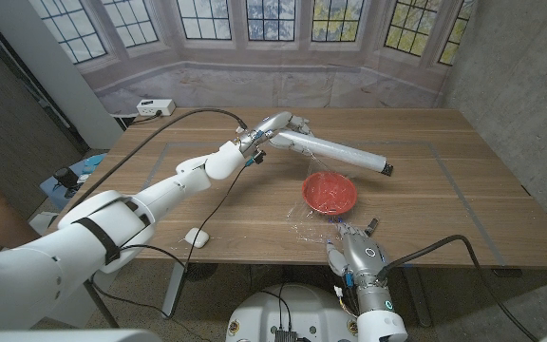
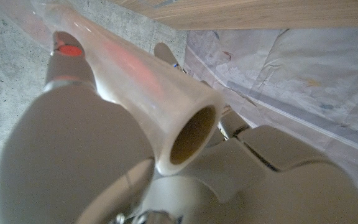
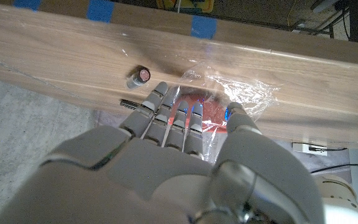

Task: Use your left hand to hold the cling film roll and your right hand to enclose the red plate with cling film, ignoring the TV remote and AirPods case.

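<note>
- Your left hand (image 1: 278, 126) is wrapped around one end of the cling film roll (image 1: 335, 149) and holds it raised above the wooden table (image 1: 444, 180). The left wrist view shows the fingers closed round the tube at its open core.
- The roll's long axis runs from that hand toward your right and slightly toward the robot, passing just behind the red plate (image 1: 330, 193).
- A sheet of cling film (image 1: 304, 220) already drapes from the roll down over the plate and wrinkles onto the table on the plate's near side.
- Your right hand (image 1: 353, 243) is just in front of the plate, fingers extended and a little apart, reaching at the film's near edge. Whether any film is pinched between them I cannot tell.
- So the plate lies straight ahead of your right hand, between it and the roll; that hand is much the nearer one for tucking.
- The AirPods case (image 1: 195, 237) sits well to the left, clear of the film.
</note>
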